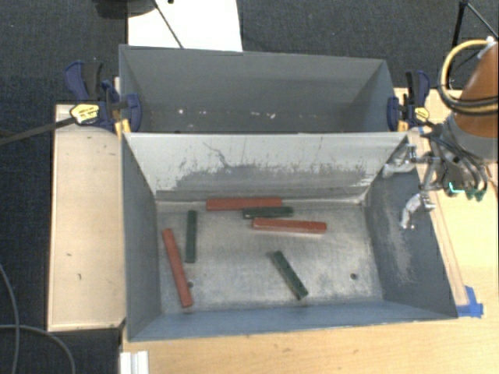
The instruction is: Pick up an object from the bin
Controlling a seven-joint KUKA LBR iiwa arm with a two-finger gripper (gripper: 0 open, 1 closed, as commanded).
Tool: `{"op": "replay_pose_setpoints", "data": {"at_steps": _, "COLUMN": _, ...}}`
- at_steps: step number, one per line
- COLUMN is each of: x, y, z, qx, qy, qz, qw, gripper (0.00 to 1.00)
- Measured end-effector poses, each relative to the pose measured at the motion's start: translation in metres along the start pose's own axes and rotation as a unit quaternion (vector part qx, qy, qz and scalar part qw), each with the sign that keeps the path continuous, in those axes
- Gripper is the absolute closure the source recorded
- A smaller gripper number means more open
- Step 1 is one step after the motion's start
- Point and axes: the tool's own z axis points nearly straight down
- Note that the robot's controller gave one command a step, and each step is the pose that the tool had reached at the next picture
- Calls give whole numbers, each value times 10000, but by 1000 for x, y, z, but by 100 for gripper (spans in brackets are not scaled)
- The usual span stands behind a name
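Hanging over the sloped side wall of the grey metal bin [405, 271], the end effector [413, 199] is carrying nothing. I cannot tell if it is open or closed. It is sitting up near the rim, well apart from the things on the bin floor.

Six thin flat sticks are lying down there, all out toward the middle of the bin and past it. The tilted dark green stick [288, 274] is lying alone and is one of the two nearest to the end effector. The short red stick [288, 225] is lying about as near. Just past it, a small dark green stick [269, 212] and a long red stick [244, 204] are bunching close together. Farthest away, by the opposite wall, a straight green stick [191, 236] and a long slanted red stick [177, 267] are resting.

The step in hand is looking like this: getting out over one stick and going down on it. The tilted dark green stick is looking like the best pick, since nothing is crowding it. The end effector should be opening wide first, then turning so it is closing across the thin side of the stick, not along its length. It should be aiming at the stick's middle and coming straight down, keeping clear of the sloped wall. Going low enough is mattering most, because the sticks are lying so flat.
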Motion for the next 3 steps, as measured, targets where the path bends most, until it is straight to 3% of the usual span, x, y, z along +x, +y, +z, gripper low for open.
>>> {"op": "replay_pose_setpoints", "data": {"at_steps": 1, "x": -2, "y": 1, "z": -4, "qx": 9, "qy": -39, "qz": -18, "qw": 10000, "gripper": 0}}
{"op": "replay_pose_setpoints", "data": {"at_steps": 2, "x": -9, "y": 32, "z": 57, "qx": 14, "qy": -61, "qz": -127, "qw": 9999, "gripper": 0}}
{"op": "replay_pose_setpoints", "data": {"at_steps": 3, "x": -5, "y": 52, "z": 106, "qx": 4, "qy": -31, "qz": -183, "qw": 9998, "gripper": 0}}
